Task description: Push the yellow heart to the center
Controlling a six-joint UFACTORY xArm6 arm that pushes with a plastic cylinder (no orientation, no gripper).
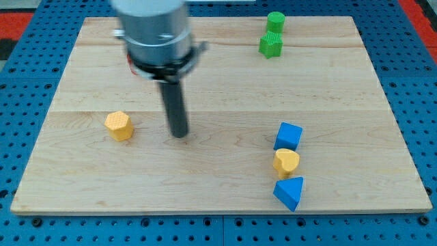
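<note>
The yellow heart lies at the lower right of the wooden board, wedged between a blue cube just above it and a blue triangular block just below it. My tip rests on the board left of centre, well to the left of the heart and apart from every block. A yellow hexagonal block lies to the left of my tip.
A green cylinder and a green star-like block sit together near the board's top right. A red block is mostly hidden behind the arm's body at the upper left. Blue pegboard surrounds the board.
</note>
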